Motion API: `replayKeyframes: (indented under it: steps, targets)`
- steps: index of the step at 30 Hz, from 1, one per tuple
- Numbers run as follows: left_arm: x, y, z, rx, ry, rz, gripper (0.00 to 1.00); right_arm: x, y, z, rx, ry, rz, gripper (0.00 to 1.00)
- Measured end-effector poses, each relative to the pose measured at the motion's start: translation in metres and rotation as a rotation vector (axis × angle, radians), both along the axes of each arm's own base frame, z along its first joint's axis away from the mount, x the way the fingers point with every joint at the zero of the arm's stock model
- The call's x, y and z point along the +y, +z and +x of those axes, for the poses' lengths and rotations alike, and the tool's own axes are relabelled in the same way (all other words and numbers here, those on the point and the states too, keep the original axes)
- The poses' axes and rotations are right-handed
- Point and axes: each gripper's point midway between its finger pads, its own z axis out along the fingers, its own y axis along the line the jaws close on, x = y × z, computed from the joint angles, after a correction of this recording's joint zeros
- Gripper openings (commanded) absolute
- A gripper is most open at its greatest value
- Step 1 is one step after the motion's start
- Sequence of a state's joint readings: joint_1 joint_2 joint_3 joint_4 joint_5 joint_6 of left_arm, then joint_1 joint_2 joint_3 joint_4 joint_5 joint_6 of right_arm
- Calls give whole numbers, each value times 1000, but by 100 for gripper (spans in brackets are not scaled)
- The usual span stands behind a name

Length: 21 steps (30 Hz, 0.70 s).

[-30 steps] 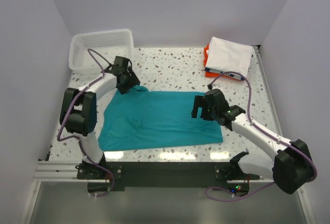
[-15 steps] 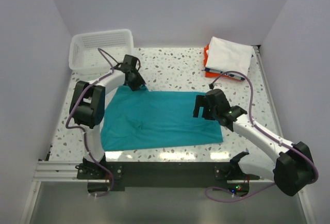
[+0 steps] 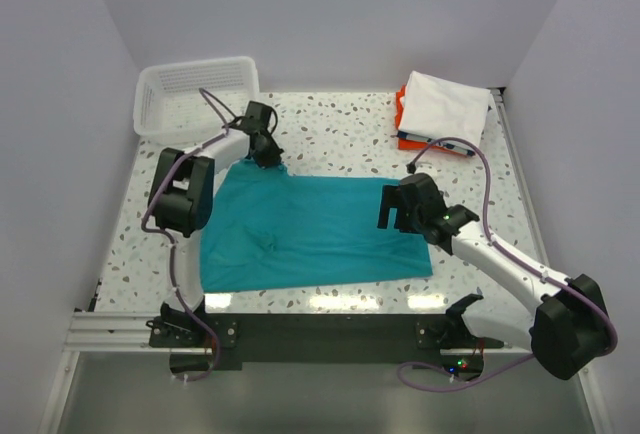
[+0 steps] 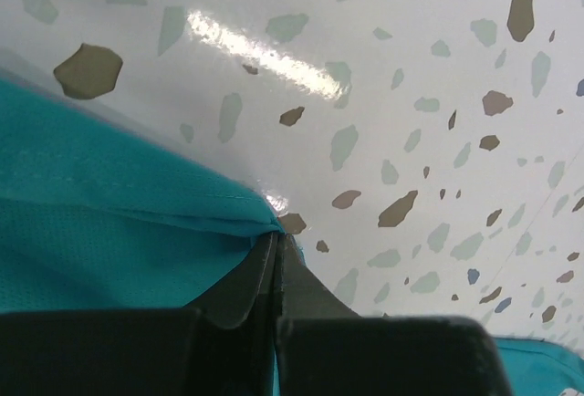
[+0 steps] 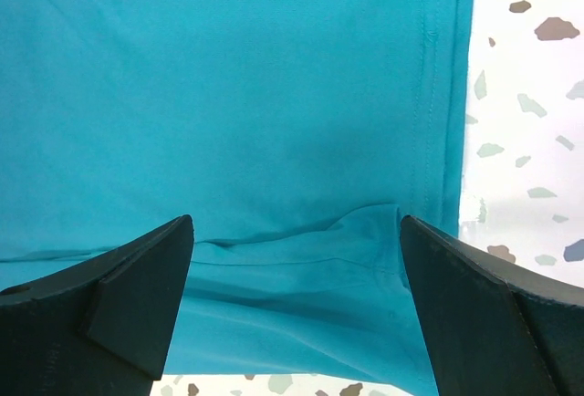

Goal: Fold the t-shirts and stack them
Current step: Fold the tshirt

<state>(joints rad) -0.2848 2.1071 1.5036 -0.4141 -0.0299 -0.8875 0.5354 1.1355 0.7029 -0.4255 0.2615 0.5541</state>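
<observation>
The teal t-shirt [image 3: 310, 229] lies spread flat on the speckled table [image 3: 330, 134]. My left gripper [image 3: 270, 158] is at its far left corner, jaws pressed together with the teal hem [image 4: 233, 209] pinched at their tips [image 4: 276, 236]. My right gripper [image 3: 392, 208] hangs just above the shirt's right edge, fingers wide apart [image 5: 297, 223], with a small fold of teal cloth [image 5: 301, 259] lying between them, untouched. At the back right, a folded white t-shirt [image 3: 445, 104] tops an orange one [image 3: 399, 112] and a dark-edged one [image 3: 432, 141].
A white slatted basket [image 3: 195, 82] stands at the back left corner, close behind my left arm. Purple-grey walls close in both sides. Bare speckled table shows in the left wrist view [image 4: 411, 95] beyond the shirt corner.
My left gripper slid right along the shirt's far left corner and shut on the hem. The shirt's left side shifted slightly. The right arm hardly moved.
</observation>
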Motion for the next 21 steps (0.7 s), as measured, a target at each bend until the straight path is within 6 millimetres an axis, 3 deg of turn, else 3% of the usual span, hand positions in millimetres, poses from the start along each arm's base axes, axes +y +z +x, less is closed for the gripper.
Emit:
replayKeyframes:
  steps: [8,9,12,15,21]
  targets:
    - [-5,5,16,-45,-96,35,0,-8,1,-2,-2,-12,-33,99]
    - [-6,7,18,-52,-113,42,4,-9,1,-2,-1,-14,-36,99]
    - [-7,10,25,-59,-168,77,38,-10,0,-2,-2,-17,-42,99]
    - [-6,18,34,-71,-193,118,50,-11,0,-2,0,-16,-44,99]
    - [10,20,32,-57,-168,203,50,-11,-1,-2,5,-15,-46,99]
